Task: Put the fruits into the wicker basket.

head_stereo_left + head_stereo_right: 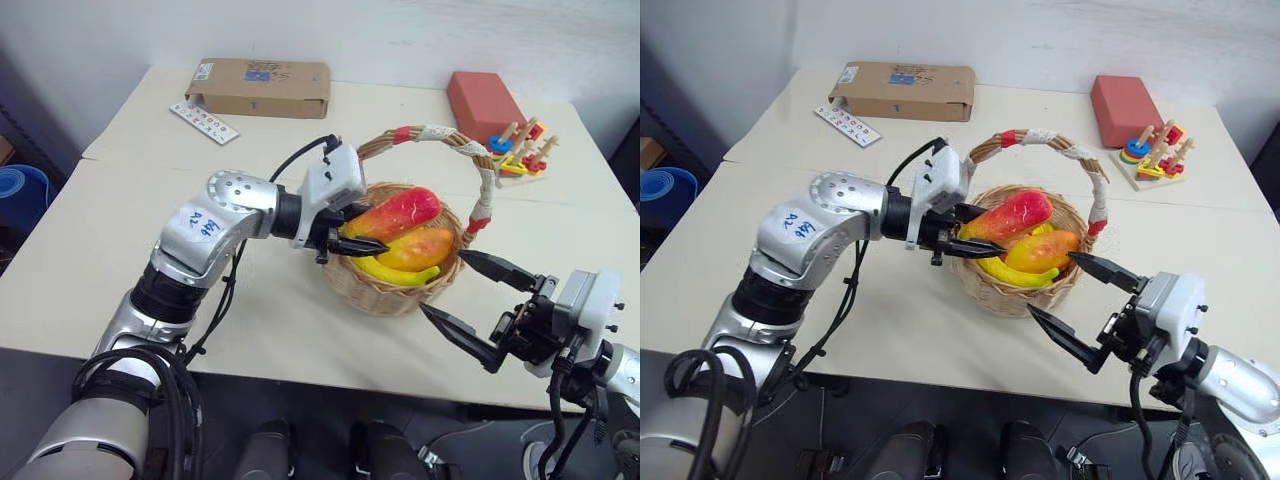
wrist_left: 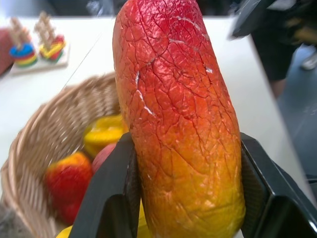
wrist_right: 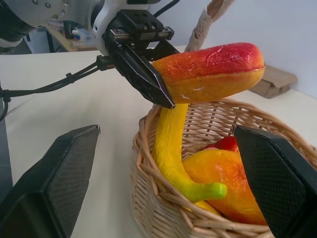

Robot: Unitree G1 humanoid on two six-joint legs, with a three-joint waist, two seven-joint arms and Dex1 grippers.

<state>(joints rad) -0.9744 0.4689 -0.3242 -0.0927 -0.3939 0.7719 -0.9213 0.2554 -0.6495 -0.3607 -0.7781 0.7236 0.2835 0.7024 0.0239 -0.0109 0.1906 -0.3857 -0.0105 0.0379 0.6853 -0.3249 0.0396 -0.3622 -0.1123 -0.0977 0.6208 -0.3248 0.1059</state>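
Red-to-yellow mango-like fruit (image 1: 392, 213) is gripped at its yellow end by the left claw (image 1: 345, 236) and held above the wicker basket (image 1: 378, 290) on the table (image 1: 120, 240). A banana (image 3: 171, 158) and another mango-like fruit (image 3: 225, 181) are seen lying inside the basket. The right claw (image 1: 465, 292) is spread wide and empty just beside the basket.

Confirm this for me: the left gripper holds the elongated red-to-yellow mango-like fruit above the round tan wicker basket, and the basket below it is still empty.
Not quite. The left gripper does hold the elongated red-to-yellow mango-like fruit above the round tan wicker basket, but the basket is not empty: the right wrist view shows a curved yellow banana and another mango-like fruit already inside.
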